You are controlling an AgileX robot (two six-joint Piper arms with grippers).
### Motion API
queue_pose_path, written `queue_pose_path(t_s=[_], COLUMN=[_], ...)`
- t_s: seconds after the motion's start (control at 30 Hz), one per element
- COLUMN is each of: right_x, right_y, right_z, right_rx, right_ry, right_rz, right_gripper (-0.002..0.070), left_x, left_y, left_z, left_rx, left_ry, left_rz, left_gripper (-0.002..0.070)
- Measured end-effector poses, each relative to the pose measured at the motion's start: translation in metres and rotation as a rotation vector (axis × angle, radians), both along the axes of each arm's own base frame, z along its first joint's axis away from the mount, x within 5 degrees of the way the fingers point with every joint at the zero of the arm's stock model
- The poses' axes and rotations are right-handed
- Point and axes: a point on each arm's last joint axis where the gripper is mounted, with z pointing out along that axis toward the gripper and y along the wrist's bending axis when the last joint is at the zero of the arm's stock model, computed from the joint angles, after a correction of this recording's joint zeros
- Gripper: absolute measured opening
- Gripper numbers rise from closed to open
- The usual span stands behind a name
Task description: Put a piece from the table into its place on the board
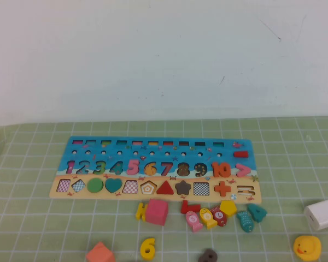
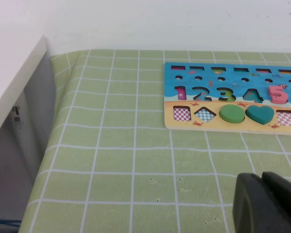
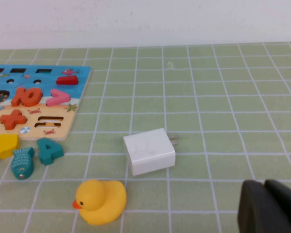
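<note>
A blue and tan puzzle board (image 1: 153, 147) lies mid-table with numbers and shapes set in it; several slots show bare checkered bottoms. Loose pieces lie in front of it: a pink cube (image 1: 157, 211), a yellow 6 (image 1: 147, 248), an orange block (image 1: 100, 254), a yellow pentagon (image 1: 228, 207), a teal 4 (image 1: 257, 212), a teal fish (image 1: 245, 221) and a brown piece (image 1: 208, 255). Neither gripper shows in the high view. My left gripper (image 2: 263, 180) is shut and empty over the cloth left of the board (image 2: 233, 97). My right gripper (image 3: 265, 188) is shut and empty, right of the board (image 3: 39, 97).
A white charger (image 1: 321, 214) and a yellow rubber duck (image 1: 306, 247) lie at the right; both show in the right wrist view, charger (image 3: 149, 151) and duck (image 3: 100, 201). A white wall stands behind the table. A white ledge (image 2: 14, 87) borders the table's left edge.
</note>
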Motion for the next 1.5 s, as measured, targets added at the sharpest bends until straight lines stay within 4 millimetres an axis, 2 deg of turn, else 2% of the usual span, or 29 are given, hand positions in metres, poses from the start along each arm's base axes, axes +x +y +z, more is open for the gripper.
queue_pose_path(t_s=[0.9, 0.97, 1.13, 1.2, 1.43, 1.5], right_x=[0.0, 0.0, 0.0, 0.0, 0.0, 0.0], right_y=[0.0, 0.0, 0.0, 0.0, 0.0, 0.0], right_z=[0.0, 0.0, 0.0, 0.0, 0.0, 0.0], right_rx=[0.0, 0.0, 0.0, 0.0, 0.0, 0.0], right_ry=[0.0, 0.0, 0.0, 0.0, 0.0, 0.0], right_rz=[0.0, 0.0, 0.0, 0.0, 0.0, 0.0], right_gripper=[-0.0001, -0.0001, -0.0001, -0.0001, -0.0001, -0.0001], left_x=[0.0, 0.0, -0.001, -0.001, 0.001, 0.002], left_y=[0.0, -0.002, -0.016, -0.019, -0.015, -0.012], left_z=[0.0, 0.0, 0.004, 0.007, 0.016, 0.019], left_rx=[-0.003, -0.089, -0.781, -0.941, -1.072, -1.039], left_ry=[0.002, 0.006, 0.065, 0.074, -0.021, -0.072], left_rz=[0.0, 0.005, 0.032, 0.032, 0.058, 0.061], left_gripper=[0.0, 0.0, 0.0, 0.0, -0.0001, -0.0001])
